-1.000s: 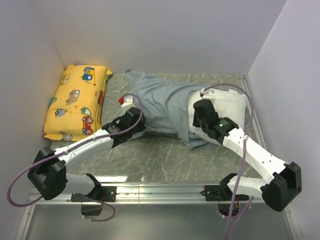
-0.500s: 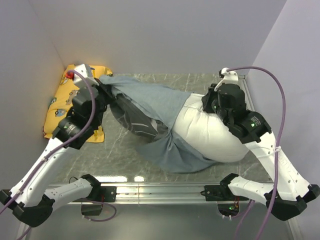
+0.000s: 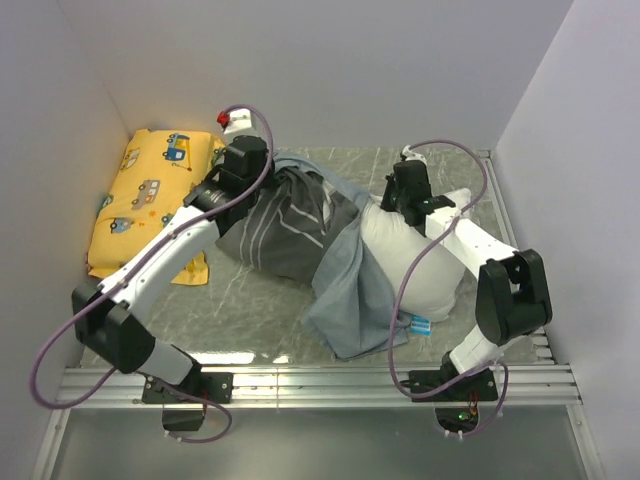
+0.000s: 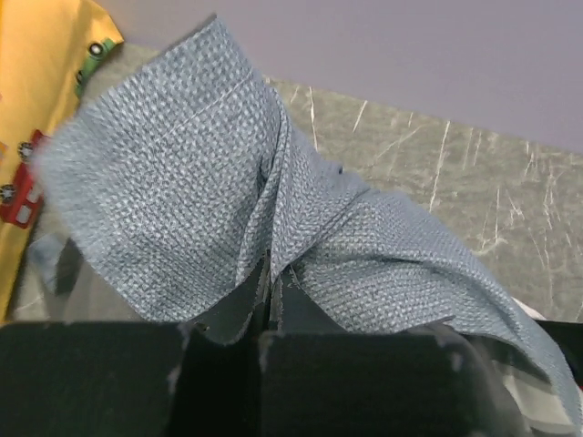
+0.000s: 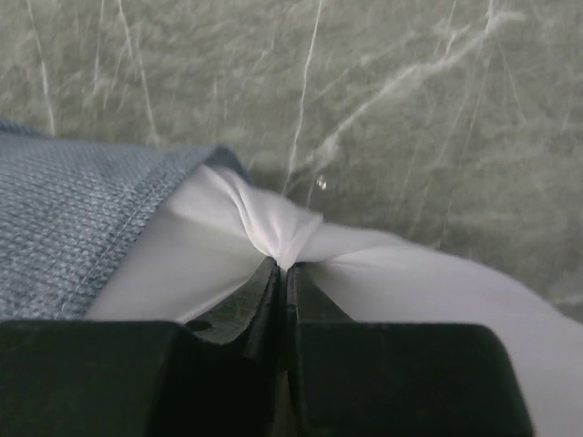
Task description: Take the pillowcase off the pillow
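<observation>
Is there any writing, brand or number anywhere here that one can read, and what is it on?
No text is readable in any view.
Small white-and-blue tag at the pillow's near edge: too small to read.
Yellow cushion: cartoon vehicles only, no words legible.

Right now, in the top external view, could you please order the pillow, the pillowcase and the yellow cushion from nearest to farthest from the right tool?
1. pillow: on the right, its fabric pinched in the right tool.
2. pillowcase: just to the left, in the middle.
3. yellow cushion: far left side.
</observation>
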Available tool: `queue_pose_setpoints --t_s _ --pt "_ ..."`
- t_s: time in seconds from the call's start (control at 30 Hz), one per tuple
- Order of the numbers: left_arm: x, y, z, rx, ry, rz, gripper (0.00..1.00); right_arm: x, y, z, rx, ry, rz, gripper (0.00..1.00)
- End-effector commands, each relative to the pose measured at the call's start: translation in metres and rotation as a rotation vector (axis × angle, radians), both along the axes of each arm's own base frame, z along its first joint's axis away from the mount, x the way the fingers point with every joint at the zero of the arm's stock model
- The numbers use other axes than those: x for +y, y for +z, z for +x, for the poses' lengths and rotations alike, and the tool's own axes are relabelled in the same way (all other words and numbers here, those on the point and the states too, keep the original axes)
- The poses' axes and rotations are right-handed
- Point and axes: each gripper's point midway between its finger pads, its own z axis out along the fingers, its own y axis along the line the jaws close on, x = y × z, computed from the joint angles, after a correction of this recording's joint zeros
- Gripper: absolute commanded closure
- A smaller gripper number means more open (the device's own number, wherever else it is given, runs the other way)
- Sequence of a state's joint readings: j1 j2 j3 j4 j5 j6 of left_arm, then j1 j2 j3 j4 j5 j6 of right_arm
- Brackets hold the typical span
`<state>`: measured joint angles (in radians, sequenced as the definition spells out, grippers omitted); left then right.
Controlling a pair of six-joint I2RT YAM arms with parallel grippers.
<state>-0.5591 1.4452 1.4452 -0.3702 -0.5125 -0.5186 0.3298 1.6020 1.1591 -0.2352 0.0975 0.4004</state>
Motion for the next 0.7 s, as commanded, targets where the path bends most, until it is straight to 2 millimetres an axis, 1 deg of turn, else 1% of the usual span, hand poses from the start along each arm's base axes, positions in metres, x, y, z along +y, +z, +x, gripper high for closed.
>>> queue_pose_setpoints --t_s 0.0,0.03,0.07,0.1,0.13,0.17,0.2,0.23,0.27,0.3,0.33,0.37,0.4,0.43,0.47,0.5,0.57,0.6,0.67 --pt "-0.004 0.010 0.018 -0.050 -0.016 -0.090 1.00 -0.013 -0.045 -0.024 0.161 -0.018 -0.085 0.84" --pt "-0.005 0.000 0.024 -0.034 -0.021 -0.092 1.00 -0.015 -0.038 -0.020 0.149 -0.023 -0.091 0.78" --pt "-0.009 -0.005 0.027 -0.021 -0.041 -0.104 0.99 -0.018 -0.029 -0.016 0.133 -0.032 -0.093 0.64" --pt "-0.005 -0.006 0.033 -0.017 -0.033 -0.118 0.99 -0.018 -0.008 -0.009 0.098 -0.041 -0.089 0.56" --pt "-0.007 -0.017 0.039 0.009 -0.033 -0.121 1.00 -0.021 0.004 -0.005 0.075 -0.049 -0.089 0.49" --pt "-0.008 -0.022 0.042 0.021 -0.039 -0.131 0.99 -0.022 0.019 -0.002 0.047 -0.058 -0.087 0.40" --pt "-0.012 -0.028 0.045 0.038 -0.051 -0.145 1.00 -0.021 0.051 0.003 -0.010 -0.064 -0.071 0.35" --pt "-0.014 -0.038 0.050 0.052 -0.054 -0.146 1.00 -0.023 0.069 0.005 -0.046 -0.077 -0.066 0.31" --pt "-0.017 -0.044 0.051 0.063 -0.057 -0.155 0.99 -0.024 0.087 0.006 -0.081 -0.085 -0.059 0.24" --pt "-0.018 -0.049 0.053 0.075 -0.062 -0.160 1.00 -0.026 0.122 0.005 -0.151 -0.093 -0.040 0.22" --pt "-0.020 -0.062 0.057 0.101 -0.062 -0.158 1.00 -0.028 0.139 0.004 -0.186 -0.097 -0.038 0.18" --pt "-0.020 -0.065 0.059 0.108 -0.061 -0.164 1.00 -0.030 0.156 0.001 -0.218 -0.102 -0.032 0.16" --pt "-0.019 -0.072 0.061 0.121 -0.060 -0.171 1.00 -0.033 0.183 -0.005 -0.264 -0.106 -0.020 0.15" --pt "-0.020 -0.080 0.063 0.136 -0.064 -0.175 1.00 -0.032 0.193 -0.010 -0.283 -0.096 -0.021 0.14" --pt "-0.020 -0.081 0.065 0.132 -0.065 -0.182 1.00 -0.033 0.201 -0.015 -0.298 -0.096 -0.026 0.13" --pt "-0.018 -0.085 0.066 0.139 -0.060 -0.188 1.00 -0.030 0.209 -0.026 -0.313 -0.082 -0.028 0.13" --pt "-0.020 -0.091 0.069 0.148 -0.066 -0.196 0.99 -0.028 0.205 -0.037 -0.306 -0.075 -0.030 0.12" --pt "-0.021 -0.093 0.070 0.151 -0.065 -0.203 0.99 -0.022 0.193 -0.049 -0.288 -0.049 -0.032 0.12" --pt "-0.023 -0.095 0.071 0.155 -0.075 -0.214 1.00 -0.021 0.174 -0.060 -0.266 -0.053 -0.042 0.11"
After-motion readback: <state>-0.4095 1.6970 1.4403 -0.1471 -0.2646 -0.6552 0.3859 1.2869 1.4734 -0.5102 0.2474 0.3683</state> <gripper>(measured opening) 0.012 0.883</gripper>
